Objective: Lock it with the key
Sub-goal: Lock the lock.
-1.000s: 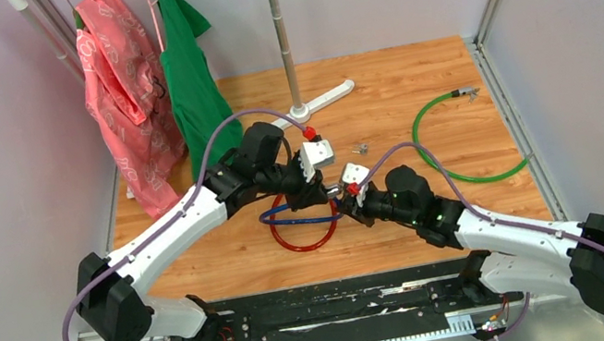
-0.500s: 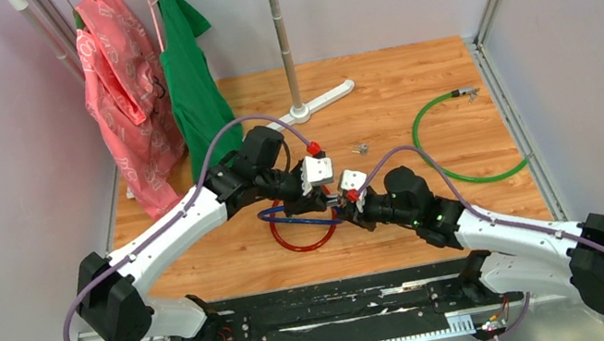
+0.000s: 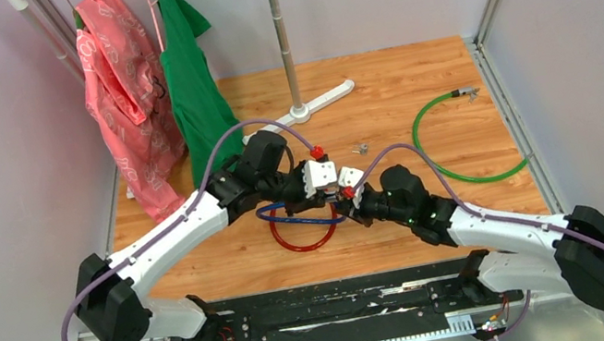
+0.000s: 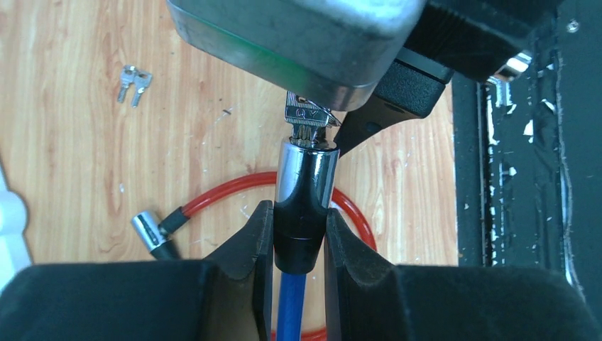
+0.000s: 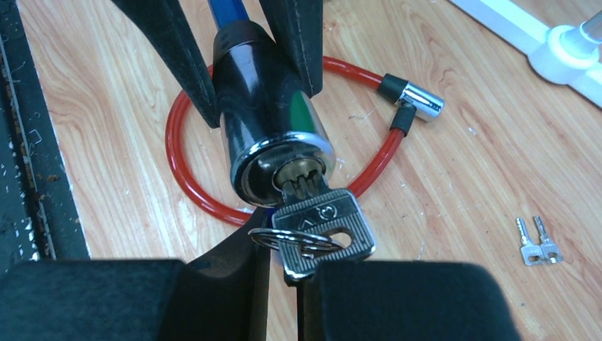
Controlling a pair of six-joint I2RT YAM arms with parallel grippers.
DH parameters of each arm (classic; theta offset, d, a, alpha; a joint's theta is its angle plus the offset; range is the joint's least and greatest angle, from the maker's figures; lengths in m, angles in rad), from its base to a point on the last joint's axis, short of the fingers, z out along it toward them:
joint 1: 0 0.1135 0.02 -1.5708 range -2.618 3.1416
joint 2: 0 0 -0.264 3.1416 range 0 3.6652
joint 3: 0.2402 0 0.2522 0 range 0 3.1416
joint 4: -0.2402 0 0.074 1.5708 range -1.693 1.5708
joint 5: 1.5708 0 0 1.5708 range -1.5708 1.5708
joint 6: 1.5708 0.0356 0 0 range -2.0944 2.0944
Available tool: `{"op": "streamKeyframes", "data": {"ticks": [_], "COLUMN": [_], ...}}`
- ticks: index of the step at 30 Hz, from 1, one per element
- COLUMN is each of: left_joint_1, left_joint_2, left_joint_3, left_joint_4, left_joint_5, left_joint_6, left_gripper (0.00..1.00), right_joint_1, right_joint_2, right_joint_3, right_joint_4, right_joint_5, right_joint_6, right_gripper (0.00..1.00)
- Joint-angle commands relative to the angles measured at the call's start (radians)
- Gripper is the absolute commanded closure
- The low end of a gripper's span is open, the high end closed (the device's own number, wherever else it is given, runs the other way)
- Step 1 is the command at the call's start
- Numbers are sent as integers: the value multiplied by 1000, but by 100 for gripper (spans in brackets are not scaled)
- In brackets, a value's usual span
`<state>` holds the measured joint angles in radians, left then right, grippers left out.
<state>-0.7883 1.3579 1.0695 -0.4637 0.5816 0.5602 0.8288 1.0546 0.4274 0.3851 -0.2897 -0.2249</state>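
Note:
The lock is a chrome and black cylinder [image 4: 304, 192] on the end of a blue cable [image 4: 291, 312]. My left gripper [image 4: 299, 234] is shut on the cylinder's black collar. The silvery key [image 5: 323, 227], with a small ring [image 5: 294, 241] through its bow, is pinched at its lower edge by my shut right gripper [image 5: 298, 284]. Its blade sits partly in the keyhole of the cylinder [image 5: 266, 121], teeth still showing. In the top view the left gripper [image 3: 318, 177] and the right gripper [image 3: 348, 186] meet tip to tip above the table's middle.
A red cable loop [image 4: 227, 188] with a chrome plug [image 4: 145, 229] lies on the wood under the grippers. Two spare small keys [image 5: 537, 245] lie farther back. A green cable [image 3: 415, 127] curls at the right. A pole stand [image 3: 282, 33] and hanging clothes [image 3: 122, 99] are at the back.
The two grippers have barely moved: the left sank a little with the lock, the right edged left, and the key meets the keyhole.

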Motion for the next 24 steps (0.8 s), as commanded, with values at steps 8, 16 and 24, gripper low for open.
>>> {"op": "streamKeyframes", "data": {"ticks": [8,16,24], "left_joint_1": [-60,-60,-60], "left_joint_2": [32,38,28], "left_joint_3": [20,-12,-13], "left_joint_4": [-242,-164,-174], "left_joint_5": [-76,-76,-93], "left_joint_6": [134,105,103], "left_gripper": [100,100,100], "right_joint_1": [10,9,9], "right_joint_2": [106,8,-105], "right_joint_3": [30,1,-29], "right_joint_4": [435,310,130], "right_joint_5": [-71,-38,-34], "right_joint_6": [-31,-16,-40], "right_gripper": [99,75,58]}}
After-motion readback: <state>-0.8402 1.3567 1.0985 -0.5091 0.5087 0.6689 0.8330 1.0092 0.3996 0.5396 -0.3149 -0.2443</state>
